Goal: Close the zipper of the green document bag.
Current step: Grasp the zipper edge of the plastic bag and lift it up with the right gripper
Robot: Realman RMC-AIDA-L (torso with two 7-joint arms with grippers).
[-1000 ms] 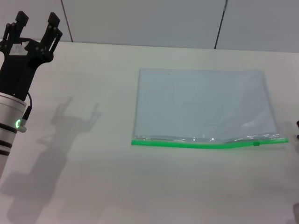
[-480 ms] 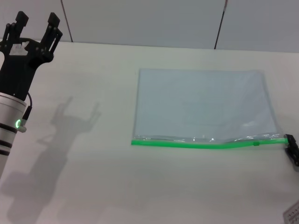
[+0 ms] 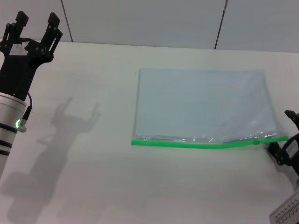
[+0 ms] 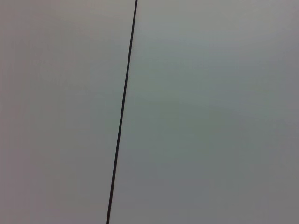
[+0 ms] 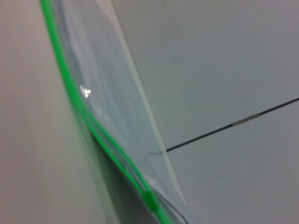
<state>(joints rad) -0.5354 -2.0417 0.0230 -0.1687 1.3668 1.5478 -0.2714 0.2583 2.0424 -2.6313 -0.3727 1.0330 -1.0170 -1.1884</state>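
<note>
The green document bag [image 3: 203,105] lies flat on the white table, right of centre. Its zipper [image 3: 196,144] runs along the near long edge, and the small dark green slider [image 3: 256,142] sits near the right end. My right gripper [image 3: 281,131] reaches in from the right edge, open, with its fingers on either side of the zipper's right tip and nothing held. In the right wrist view the zipper [image 5: 74,100] and the bag [image 5: 110,93] show close up. My left gripper [image 3: 36,21] is raised at the far left, open and empty, far from the bag.
Grey wall panels with dark seams [image 3: 219,28] stand behind the table's far edge [image 3: 117,45]. The left wrist view shows only the wall and one seam [image 4: 122,112]. The left arm's shadow [image 3: 70,121] falls on the table to the left of the bag.
My right gripper has come into view from the right edge and moved up to the right end of the zipper. The left arm and the bag have not moved.
</note>
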